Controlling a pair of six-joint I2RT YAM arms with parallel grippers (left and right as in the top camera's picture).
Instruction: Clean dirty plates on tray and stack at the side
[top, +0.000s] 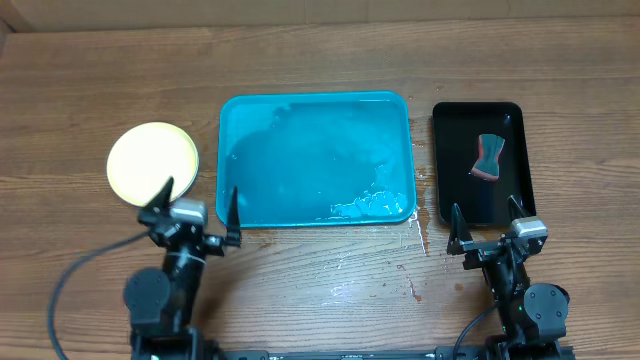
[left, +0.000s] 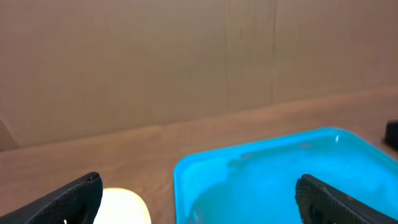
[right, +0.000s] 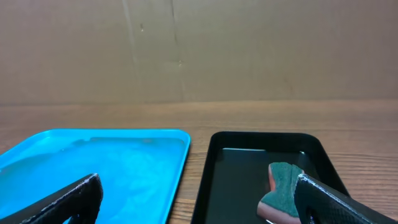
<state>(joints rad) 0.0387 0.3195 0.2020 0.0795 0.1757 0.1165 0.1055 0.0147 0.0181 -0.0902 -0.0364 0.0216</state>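
Legible markings: none. You will find no text, label, brand, number or sign that can be read on the turquoise tray (top: 300, 140), the pale yellow plate (top: 152, 163), the black tray (top: 455, 190), the sponge (top: 489, 158), the worktop (top: 330, 290), the left end effector (top: 200, 197) or the right end effector (top: 487, 210).

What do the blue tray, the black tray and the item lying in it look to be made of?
Blue tray: probably plastic, glossy and wet, with suds near one edge. Black tray: probably plastic too, smooth with a faint sheen. Sponge: soft foam by its look, pinkish body under a dark green scouring layer.
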